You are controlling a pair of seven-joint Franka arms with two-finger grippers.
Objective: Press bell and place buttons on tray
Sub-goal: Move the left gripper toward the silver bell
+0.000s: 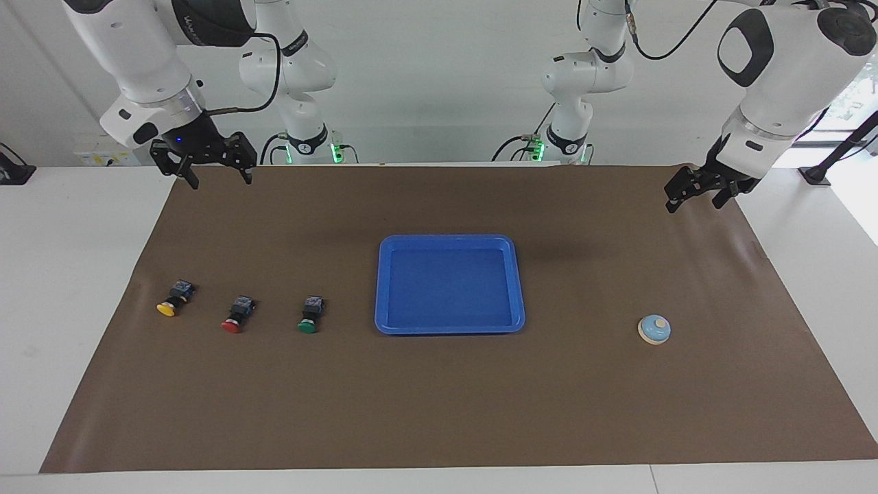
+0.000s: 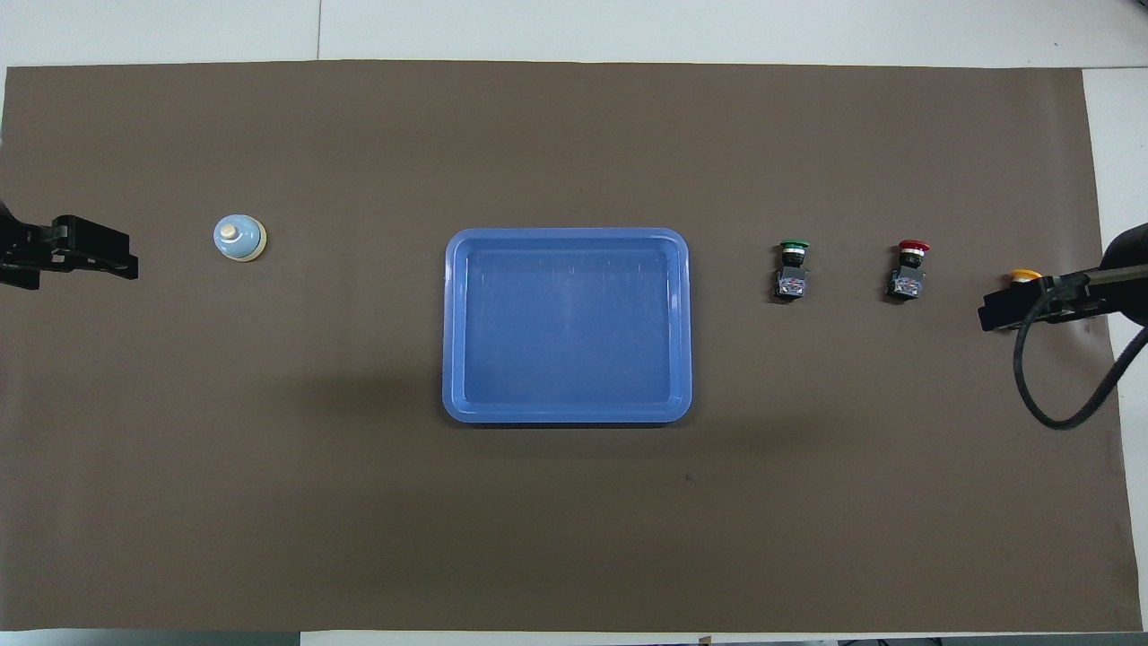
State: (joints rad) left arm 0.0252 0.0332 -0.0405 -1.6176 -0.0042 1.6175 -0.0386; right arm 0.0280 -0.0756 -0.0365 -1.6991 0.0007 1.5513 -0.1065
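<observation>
One brown paper mat covers most of the white table and fills much of the facing view.

Two white Franka arms hang above the mat's upper corners in that view. The right gripper sits at upper left, over the mat's corner, fingers spread wide and grasping nothing. The left gripper sits at upper right, over the mat's edge; its black fingers point down and to the left of the frame, and they are parted wide. Neither gripper touches any object.

One shallow blue plastic rectangular tray with a raised rim lies at frame centre. Its floor carries nothing.

One small light-blue domed bell with a cream base and cream knob stands at centre right, well apart from the tray.

Three black-bodied push-button switches lie on their sides in one row at centre left, caps toward the bottom of the frame: one yellow-capped button outermost, one red-capped button in the middle, one green-capped button nearest the tray. All three rest on the mat, apart from each other.
</observation>
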